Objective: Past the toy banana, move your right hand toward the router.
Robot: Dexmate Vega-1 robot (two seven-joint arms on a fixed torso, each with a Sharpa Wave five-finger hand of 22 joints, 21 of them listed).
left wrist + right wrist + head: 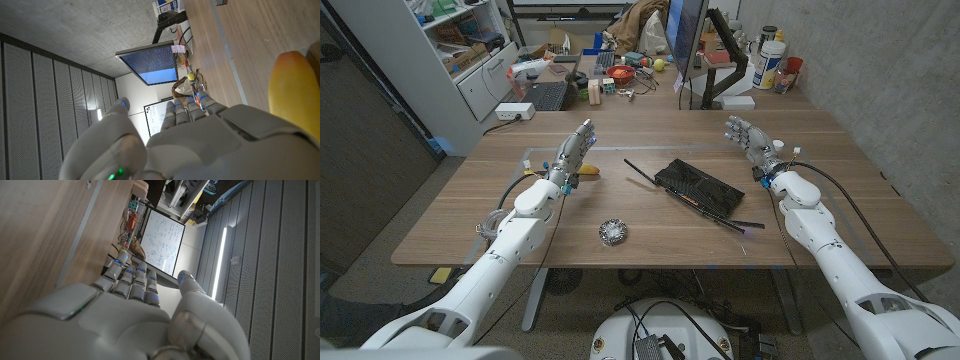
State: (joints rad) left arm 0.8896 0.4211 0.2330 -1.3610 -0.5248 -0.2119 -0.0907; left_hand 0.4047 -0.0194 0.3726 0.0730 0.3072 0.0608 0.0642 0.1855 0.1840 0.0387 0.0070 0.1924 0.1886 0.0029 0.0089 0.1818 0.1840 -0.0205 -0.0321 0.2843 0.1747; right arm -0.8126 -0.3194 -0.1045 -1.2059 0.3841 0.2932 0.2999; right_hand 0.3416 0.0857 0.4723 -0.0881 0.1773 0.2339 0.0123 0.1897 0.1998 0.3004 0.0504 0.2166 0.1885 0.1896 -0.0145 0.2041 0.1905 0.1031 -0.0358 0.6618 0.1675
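The black router (698, 188) lies flat mid-table with thin antennas sticking out at both ends. A yellow toy banana (588, 172) sits on the table just beside my left hand (573, 152), and it looms large and close in the left wrist view (294, 95). My left hand (175, 140) holds nothing, its fingers straight and close together. My right hand (748, 135) hovers over the table's right side, behind and to the right of the router, fingers extended and holding nothing. Its palm side is in the right wrist view.
A small crumpled silver object (613, 232) lies near the front edge, left of the router. Monitors (686, 35), a keyboard (546, 96), bottles (770, 62) and clutter crowd the far desk. A white cabinet (440, 50) stands at the back left.
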